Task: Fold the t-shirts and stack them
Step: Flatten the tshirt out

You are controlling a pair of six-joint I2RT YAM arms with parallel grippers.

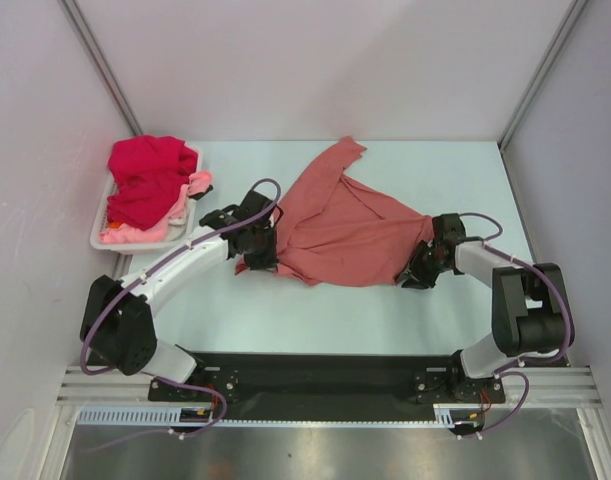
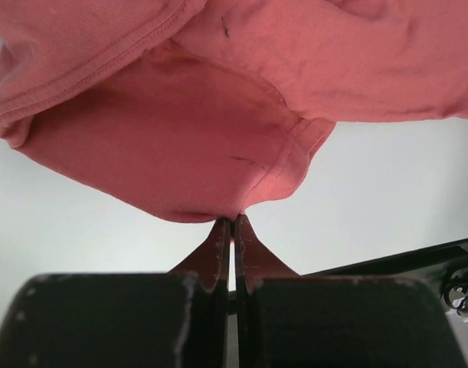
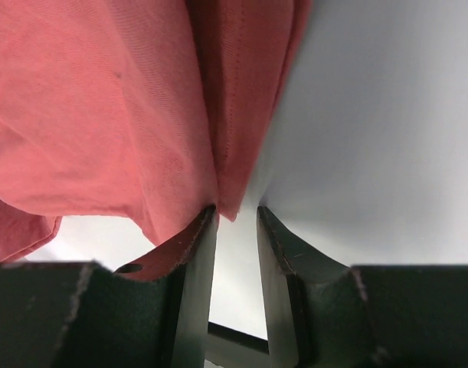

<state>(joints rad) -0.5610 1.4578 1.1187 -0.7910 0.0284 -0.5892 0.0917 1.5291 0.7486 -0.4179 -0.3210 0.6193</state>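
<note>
From above, the salmon-red t-shirt (image 1: 340, 225) stretches across the table (image 1: 285, 310) between my left gripper (image 1: 257, 242) and right gripper (image 1: 422, 266). The crimson t-shirt (image 1: 145, 178) and light pink t-shirt (image 1: 135, 234) sit in the white basket (image 1: 98, 238).

Left wrist: my jaws pinch its hem tight.

Right wrist: my jaws stand parted, hem against 1 finger (image 3: 197, 257).

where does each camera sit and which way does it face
top external: above and behind the robot, looking down on the table; left arm and right arm show.
left wrist: on the left arm, looking along the left gripper at the shirt hem; its fingers show.
right wrist: on the right arm, looking past the right gripper at the shirt's edge; its fingers show.
shared: all three see the same shirt.
</note>
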